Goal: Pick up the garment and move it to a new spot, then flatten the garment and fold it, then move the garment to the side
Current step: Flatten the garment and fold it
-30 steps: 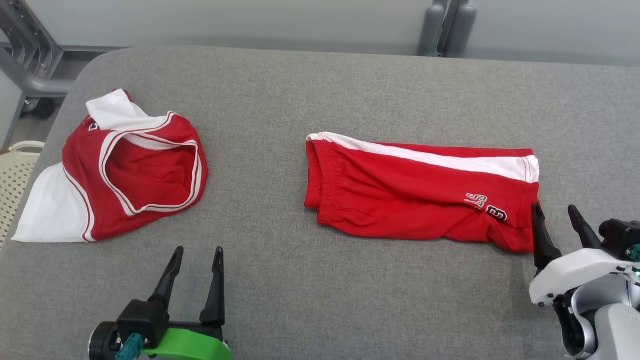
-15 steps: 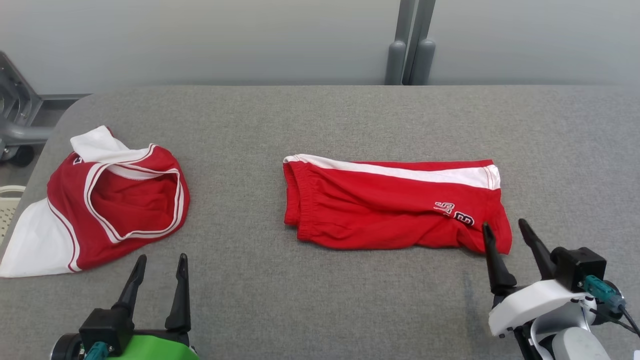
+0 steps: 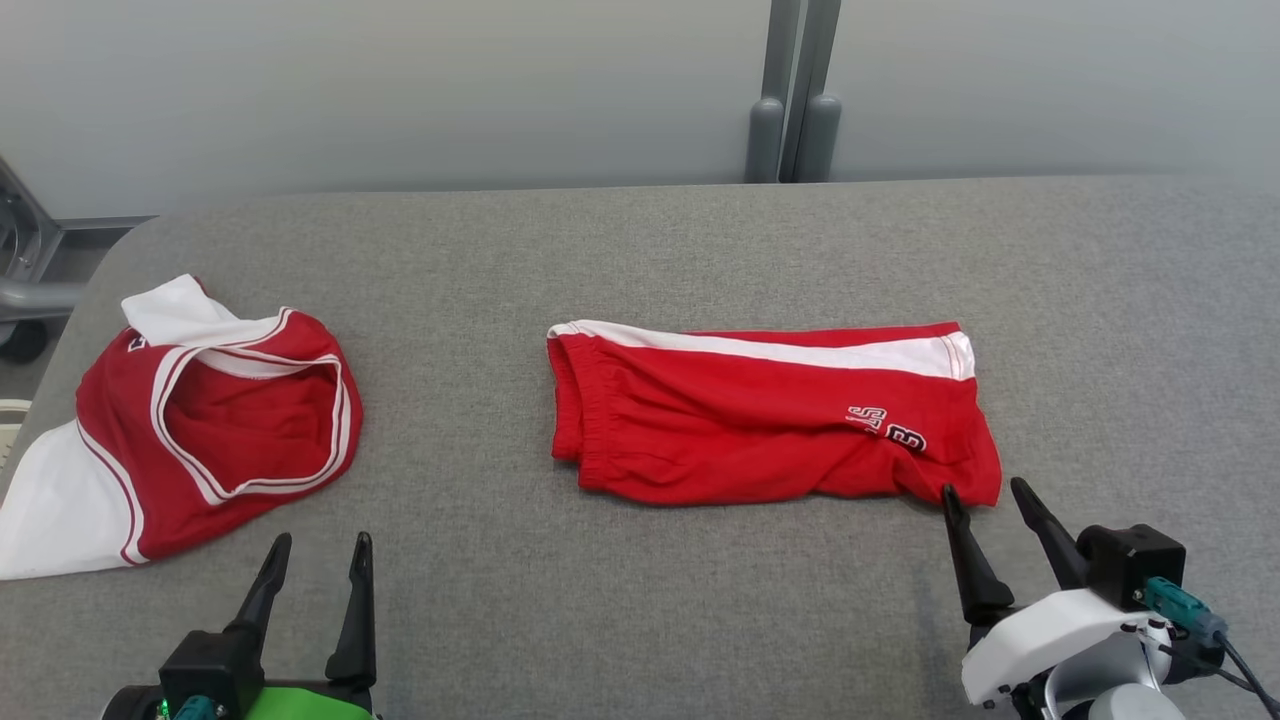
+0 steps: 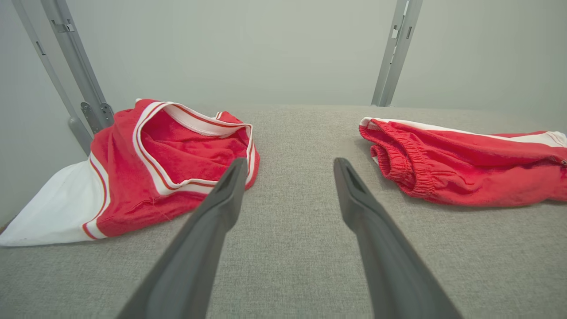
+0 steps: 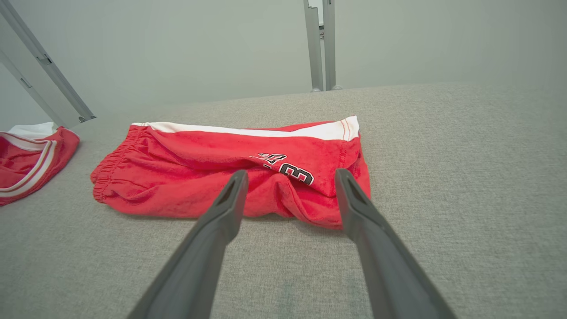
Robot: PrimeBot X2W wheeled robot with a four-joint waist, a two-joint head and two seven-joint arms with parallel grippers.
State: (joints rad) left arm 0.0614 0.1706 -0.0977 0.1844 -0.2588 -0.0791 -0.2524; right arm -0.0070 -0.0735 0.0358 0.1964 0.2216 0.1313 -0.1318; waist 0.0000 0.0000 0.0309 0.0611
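A folded red garment, shorts with a white side stripe, lies flat in the middle of the grey table. A second garment, a red and white jersey, lies bunched at the table's left end. My right gripper is open, its tips just short of the shorts' near right corner, with nothing between them. Near the front edge my left gripper is open and empty, just right of the jersey's near hem.
Two grey upright posts stand behind the table's far edge against a pale wall. A grey metal frame stands off the table's left end. Bare grey cloth lies between the two garments and to the right of the shorts.
The head camera has moved, so the whole picture has slid down and to the left. Both grippers stay open and empty; the garments lie as before.
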